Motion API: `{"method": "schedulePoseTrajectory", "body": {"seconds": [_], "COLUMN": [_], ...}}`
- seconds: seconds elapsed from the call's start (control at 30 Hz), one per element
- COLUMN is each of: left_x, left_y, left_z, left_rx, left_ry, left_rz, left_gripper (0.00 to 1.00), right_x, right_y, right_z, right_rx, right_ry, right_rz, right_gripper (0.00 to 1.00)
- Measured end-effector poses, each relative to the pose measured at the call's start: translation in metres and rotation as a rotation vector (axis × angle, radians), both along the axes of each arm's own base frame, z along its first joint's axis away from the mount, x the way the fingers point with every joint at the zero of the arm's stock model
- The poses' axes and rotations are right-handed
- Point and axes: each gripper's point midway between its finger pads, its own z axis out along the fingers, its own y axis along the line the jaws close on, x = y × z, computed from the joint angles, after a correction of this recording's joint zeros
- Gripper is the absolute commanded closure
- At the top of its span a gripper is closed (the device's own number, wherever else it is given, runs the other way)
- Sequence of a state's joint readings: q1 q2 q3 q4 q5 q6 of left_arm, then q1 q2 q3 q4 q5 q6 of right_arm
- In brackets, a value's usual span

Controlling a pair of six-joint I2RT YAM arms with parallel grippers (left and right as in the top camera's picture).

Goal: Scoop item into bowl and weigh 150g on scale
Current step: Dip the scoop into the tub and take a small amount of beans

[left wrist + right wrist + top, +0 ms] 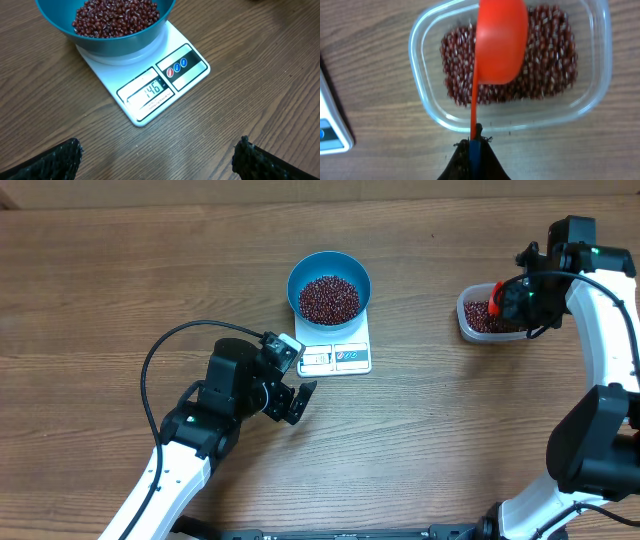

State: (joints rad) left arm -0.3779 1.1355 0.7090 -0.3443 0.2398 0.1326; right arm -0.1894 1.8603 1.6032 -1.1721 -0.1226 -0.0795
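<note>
Loose, glossy beans (329,298) sit in the blue bowl (291,283) on the scale (335,358); likely light and rolling, best scooped. The right gripper (475,146) pinches the red scoop (501,42) by its thin handle over the tub (601,92); the left gripper (296,401) gapes wide, empty.

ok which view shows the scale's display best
The left wrist view: the scale sits close below the camera, and its display is large enough to read 146. Overhead shows the whole scale under the blue bowl, but the display is tiny. The right wrist view catches only a corner at its left edge.
</note>
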Motion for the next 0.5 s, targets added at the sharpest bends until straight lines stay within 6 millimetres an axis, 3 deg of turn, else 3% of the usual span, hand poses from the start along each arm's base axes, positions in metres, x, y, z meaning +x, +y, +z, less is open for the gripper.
{"method": "schedulePoseTrajectory", "body": {"seconds": [0.2, 0.5], "left_x": [0.0, 0.0], "left_y": [0.0, 0.0], "left_z": [0.0, 0.0], "left_rx": [0.0, 0.0], "left_ry": [0.0, 0.0], "left_rz": [0.0, 0.0], "left_gripper": [0.0, 0.0], "right_x": [-0.007, -0.009], "right_y": [0.001, 0.003], "right_z": [-0.019, -0.032], "right_rx": [0.005, 0.011], "right_ry": [0.024, 0.029], "right_rz": [0.0, 0.001], "right_gripper": [0.96, 0.96]}}
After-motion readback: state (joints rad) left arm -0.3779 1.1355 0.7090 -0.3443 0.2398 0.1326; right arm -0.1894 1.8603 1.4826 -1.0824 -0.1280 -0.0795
